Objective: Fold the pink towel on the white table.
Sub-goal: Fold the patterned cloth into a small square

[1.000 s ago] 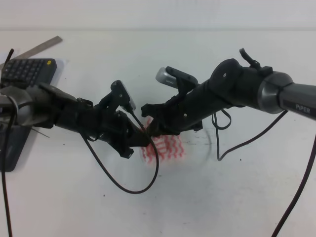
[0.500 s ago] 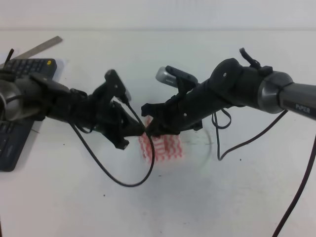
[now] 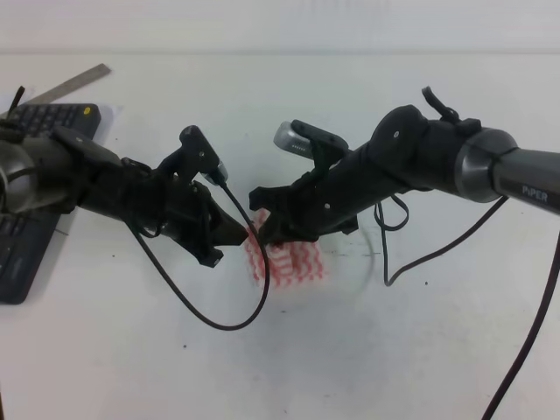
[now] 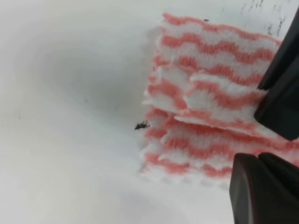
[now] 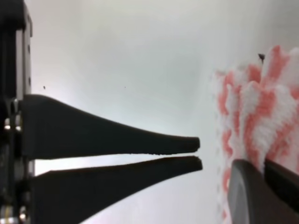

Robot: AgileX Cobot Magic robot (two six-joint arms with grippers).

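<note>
Item: pink towel (image 3: 287,262), taken as landmark. It lies on the white bench (image 3: 367,350), already doubled into a small layered packet; the left wrist view shows several stacked edges with wavy pink-and-white stripes, one upper flap slightly lifted. By the look of it, most folds are done and the packet is being tidied or released.

Nearest the viewer, below the towel: a black cable loop (image 3: 219,319) hanging from the left arm onto bare bench.

At the towel's upper left edge: left tool (image 3: 248,234), tip just beside the cloth. It is almost closed and holds nothing, though its tips are cropped in its own wrist view.

At the same edge, from the right: right tool (image 3: 260,229). Its wrist view shows the left tool's two dark tapered fingers (image 5: 140,142) almost together, a thin gap between them and nothing in it, near the towel's edge. Both tools meet here, probably to handle the same corner.

Right of the towel: right arm, lettering "PIPER" (image 3: 536,190) legible.

Far left of the towel: dark keyboard (image 3: 26,219); behind it a metal ruler (image 3: 70,85), markings unreadable.
</note>
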